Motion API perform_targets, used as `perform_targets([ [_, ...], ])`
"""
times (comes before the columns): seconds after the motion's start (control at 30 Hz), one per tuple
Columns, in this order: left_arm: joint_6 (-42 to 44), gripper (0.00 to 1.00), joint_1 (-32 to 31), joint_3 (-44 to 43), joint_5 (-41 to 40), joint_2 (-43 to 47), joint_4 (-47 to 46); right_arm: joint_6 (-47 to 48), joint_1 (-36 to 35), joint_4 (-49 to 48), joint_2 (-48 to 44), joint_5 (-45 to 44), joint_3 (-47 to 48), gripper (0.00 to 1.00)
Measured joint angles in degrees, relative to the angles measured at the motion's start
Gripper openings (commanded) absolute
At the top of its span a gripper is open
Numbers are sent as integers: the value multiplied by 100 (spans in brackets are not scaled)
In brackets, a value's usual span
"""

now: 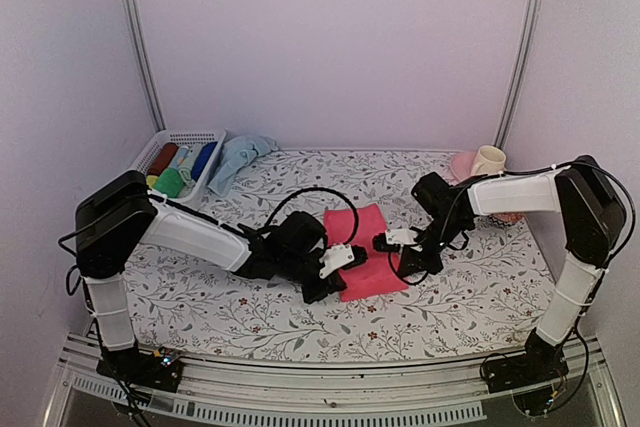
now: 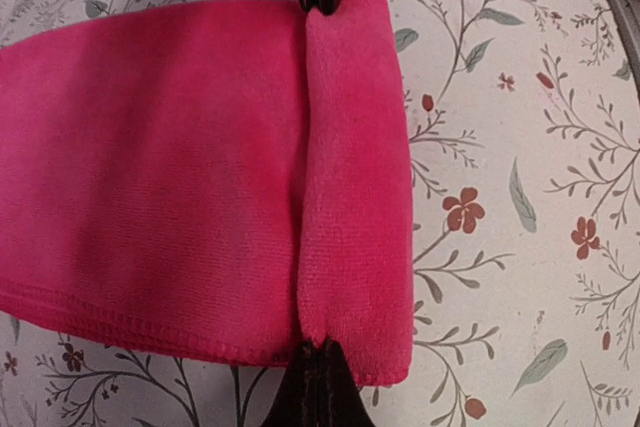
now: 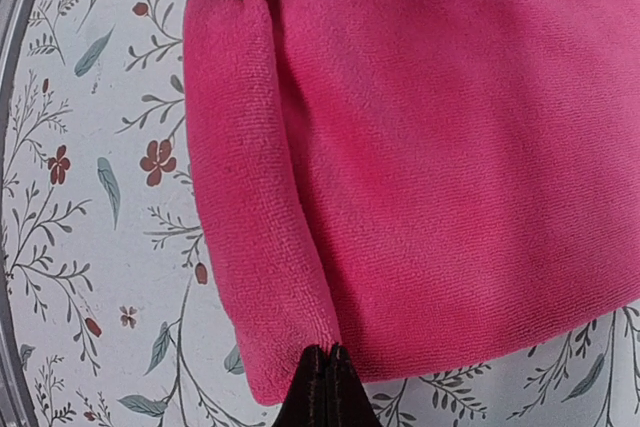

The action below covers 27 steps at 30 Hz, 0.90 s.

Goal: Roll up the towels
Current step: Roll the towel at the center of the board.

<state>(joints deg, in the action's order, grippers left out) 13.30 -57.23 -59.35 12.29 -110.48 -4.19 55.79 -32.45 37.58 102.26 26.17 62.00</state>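
1. At the middle of the worktop lies the pink towel, flat along most of its length, with its near end turned over into one narrow band.
2. Left gripper and right gripper face each other across the cloth. Each has its jaws closed, tips set at opposite side edges where the band's edge meets the flat part.
3. Both wrist views show the cloth notched inward at those tips, so each gripper seems to be pinching a corner of the turned-over end rather than merely pressing on it.
4. Step in hand, as I judge it: the first turn of the roll on the pink towel. The band is flat and loose, not a cylinder.
5. The next move calls for both arms to work in step. They would let go at the crease, take hold of the band's outer fold and carry it away over the flat cloth, keeping the two ends level so the roll does not skew into a cone.
6. The pale blue towel lies crumpled at the far left, just beside the basket of coloured rolls, well apart from both arms and not yet begun.
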Motion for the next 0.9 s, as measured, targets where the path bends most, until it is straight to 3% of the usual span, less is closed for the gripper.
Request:
perform_targets([
  [0.4,2,0,9,-166,-146,-258,120,-210,0,-267,192,-192,48,6],
  [0.6,11,0,26,-258,-144,-313,164,-282,2,-343,216,-240,48,14],
  [0.7,15,6,26,-275,-146,-315,199,-293,9,-361,216,-258,48,14],
  [0.8,33,24,26,-278,-188,-313,212,-297,11,-365,216,-258,48,14],
  [0.9,9,32,35,-251,-323,-267,192,-308,11,-365,216,-258,48,14],
])
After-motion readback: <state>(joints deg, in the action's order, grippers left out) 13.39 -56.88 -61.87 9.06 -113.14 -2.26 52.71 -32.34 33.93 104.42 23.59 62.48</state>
